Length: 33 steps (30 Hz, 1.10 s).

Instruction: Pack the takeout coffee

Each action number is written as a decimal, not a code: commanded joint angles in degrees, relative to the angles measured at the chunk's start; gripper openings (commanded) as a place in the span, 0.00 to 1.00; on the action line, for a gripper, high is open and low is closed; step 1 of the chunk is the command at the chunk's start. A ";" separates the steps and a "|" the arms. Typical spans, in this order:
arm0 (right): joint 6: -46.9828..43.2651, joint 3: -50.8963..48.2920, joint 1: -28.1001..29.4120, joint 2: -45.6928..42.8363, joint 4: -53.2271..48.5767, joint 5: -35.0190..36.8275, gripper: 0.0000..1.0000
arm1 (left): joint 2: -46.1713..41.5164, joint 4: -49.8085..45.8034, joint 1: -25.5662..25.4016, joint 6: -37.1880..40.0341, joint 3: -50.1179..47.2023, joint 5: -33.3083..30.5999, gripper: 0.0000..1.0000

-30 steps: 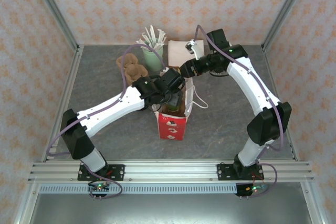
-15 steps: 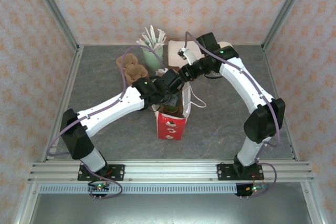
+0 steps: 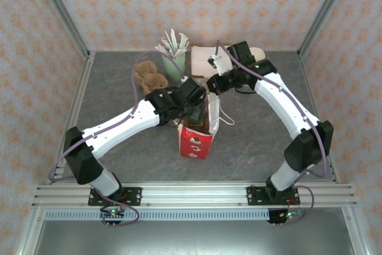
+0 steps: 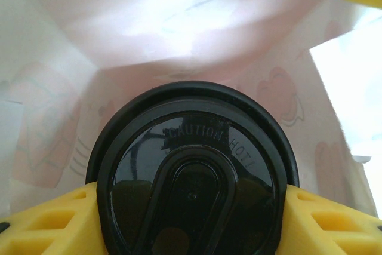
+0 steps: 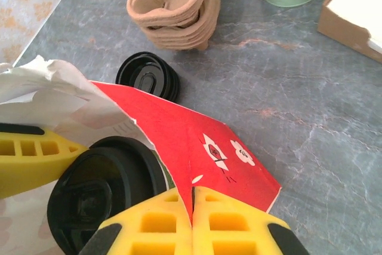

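left gripper (image 4: pixel 191 222): yellow fingers (image 4: pixel 71 204) clamped on either side of the takeout coffee (image 4: pixel 191 171), just under its black lid.
coffee position: inside the mouth of the red-and-white paper bag (image 3: pixel 196 143), centre of the top view, with pale bag walls around it.
right gripper (image 5: pixel 192 219): closed, pinching the bag's rim and holding the mouth open.
step in hand: judged to be lowering the cup to the bag floor.
doing it well: descend straight with the lid level and the rim held taut. Release only once the cup is seated, or it may tip.
nearby: loose black lids (image 5: pixel 148 76) on the worktop (image 5: pixel 310 106), upper left of the right wrist view, apart from the bag.
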 commanded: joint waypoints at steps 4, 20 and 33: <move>10.48 -5.34 3.34 -8.93 10.27 10.45 0.05 | -1.62 1.55 0.54 -1.34 -0.52 -3.53 0.53; 21.20 -9.22 5.06 -11.31 11.48 12.86 0.04 | 2.97 4.70 0.90 0.58 2.68 -9.12 0.52; 27.37 -16.74 2.42 -13.42 18.01 8.08 0.03 | 4.50 11.97 1.25 1.48 -1.11 -8.81 0.52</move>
